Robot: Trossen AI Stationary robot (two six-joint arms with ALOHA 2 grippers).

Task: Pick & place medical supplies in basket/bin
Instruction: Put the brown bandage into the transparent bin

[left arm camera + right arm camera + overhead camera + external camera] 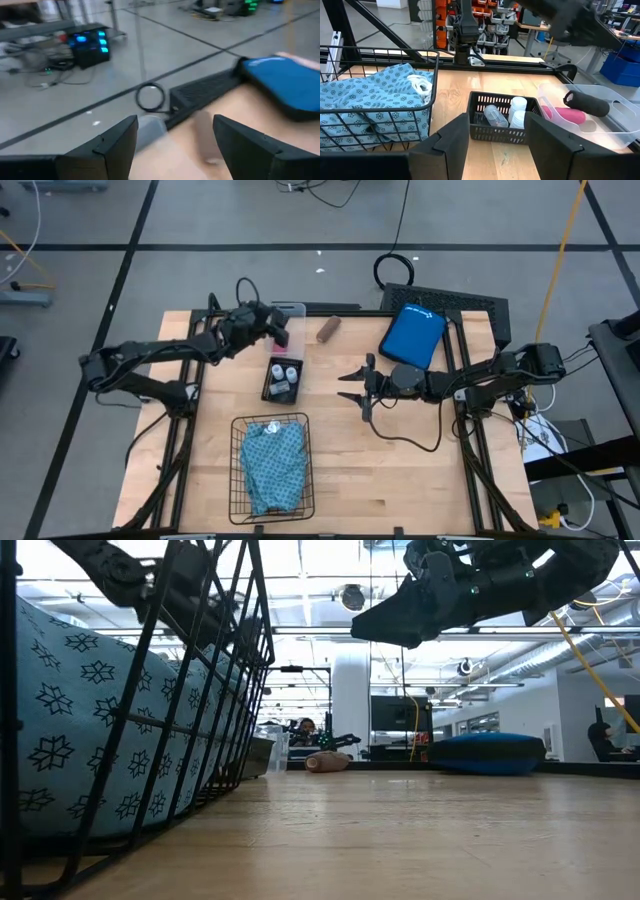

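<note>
The folded teal patterned cloth [273, 465] already lies inside the black wire-mesh basket [238, 480], so that part of the job looks done. The rest does not.

The right hand [352, 384] hangs above the wooden counter [400, 470], its fingers spread and holding nothing. Just ahead of it sits the small black slotted tray [503, 131] with the white-capped vials [515, 112] in it. The basket is ahead of this hand and off to one side, nearer the counter's front edge. In the right wrist view a clear plastic box [600, 125] stands just to the right of the tray, with the pink roll [567, 115] and a dark cylinder [587, 102] lying in it.

The left hand [282, 328] hovers over that clear box at the counter's far side, fingers spread and empty. The brown roll [328, 330] lies on the counter just beside this hand, away from the tray. A blue pouch [412, 336] rests farther off, near the right arm.

As I judge it, one item is placed and the vials, the pink roll and the brown roll remain to be moved. The right hand is holding still for now.
</note>
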